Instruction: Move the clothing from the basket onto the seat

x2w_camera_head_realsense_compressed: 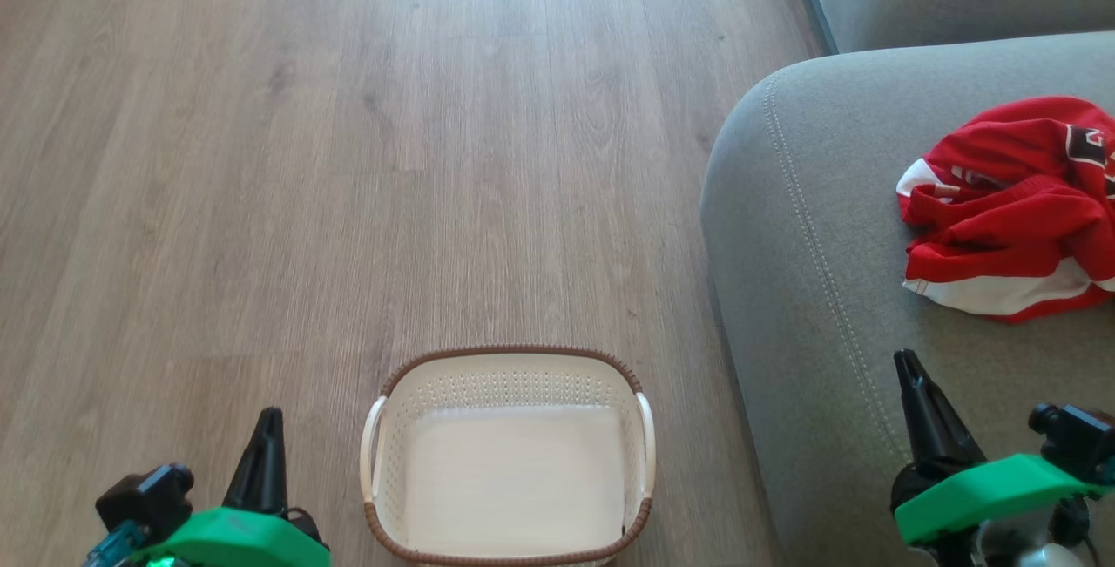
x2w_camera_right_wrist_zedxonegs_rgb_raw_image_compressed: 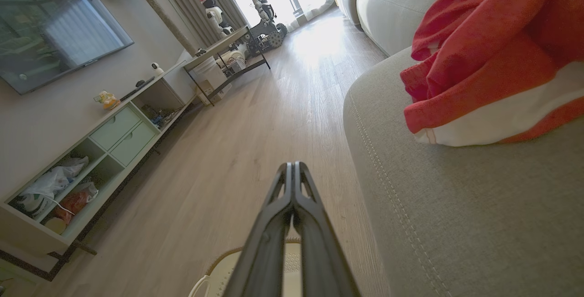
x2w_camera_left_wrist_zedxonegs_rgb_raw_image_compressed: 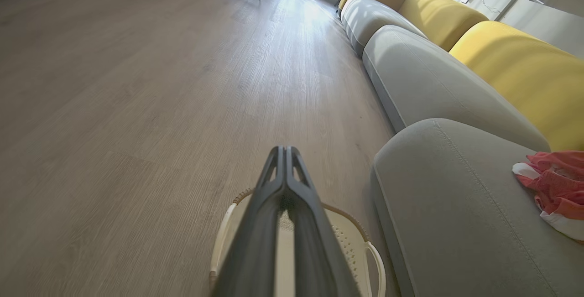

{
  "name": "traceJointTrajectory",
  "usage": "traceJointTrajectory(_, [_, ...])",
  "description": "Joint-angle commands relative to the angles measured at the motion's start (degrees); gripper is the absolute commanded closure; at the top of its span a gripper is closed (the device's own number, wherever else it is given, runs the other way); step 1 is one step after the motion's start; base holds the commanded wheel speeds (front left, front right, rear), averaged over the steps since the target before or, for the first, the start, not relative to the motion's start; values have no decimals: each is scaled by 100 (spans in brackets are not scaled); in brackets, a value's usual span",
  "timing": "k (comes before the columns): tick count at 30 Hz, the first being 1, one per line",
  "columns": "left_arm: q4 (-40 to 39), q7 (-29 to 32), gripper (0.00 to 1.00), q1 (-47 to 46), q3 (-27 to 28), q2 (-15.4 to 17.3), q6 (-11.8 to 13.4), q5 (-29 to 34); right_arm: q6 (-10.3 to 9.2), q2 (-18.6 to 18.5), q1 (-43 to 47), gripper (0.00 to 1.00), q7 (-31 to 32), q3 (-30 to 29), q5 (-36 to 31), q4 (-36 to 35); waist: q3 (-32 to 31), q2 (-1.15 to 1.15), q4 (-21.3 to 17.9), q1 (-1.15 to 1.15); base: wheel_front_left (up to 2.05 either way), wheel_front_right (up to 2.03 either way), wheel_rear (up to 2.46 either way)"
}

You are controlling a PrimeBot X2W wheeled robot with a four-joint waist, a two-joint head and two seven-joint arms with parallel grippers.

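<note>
The red clothing (x2w_camera_head_realsense_compressed: 1010,210) is lying crumpled on the grey seat (x2w_camera_head_realsense_compressed: 827,245), well apart from the basket (x2w_camera_head_realsense_compressed: 510,356) that is sitting empty on the floor (x2w_camera_head_realsense_compressed: 348,158) (so the job is not looking done yet), while the left and right jaws are resting pressed shut, holding nothing.

the basket (x2w_camera_head_realsense_compressed: 510,386) between the jaws is showing smooth plastic with a woven-look rim. the seat (x2w_camera_head_realsense_compressed: 810,271) is showing matt stitched cloth, the clothing (x2w_camera_head_realsense_compressed: 1010,201) ahead of the right jaws soft fabric, the floor (x2w_camera_head_realsense_compressed: 348,158) matt wood grain.
</note>
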Motion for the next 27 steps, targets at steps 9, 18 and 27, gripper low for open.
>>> traceJointTrajectory(9, [-109,170,100,-394,257,-26,-127,-640,13,51,-390,100,149,-138,592,-100,8,0,4,0,0,0,0])
traceJointTrajectory(18, [-76,318,100,-476,380,-84,-206,-1161,16,114,-457,100,271,-212,1064,-40,15,0,7,0,0,0,0])
traceJointTrajectory(27, [-44,467,100,-557,503,-141,-285,-1682,20,179,-526,100,395,-288,1533,20,22,0,10,0,0,0,0])
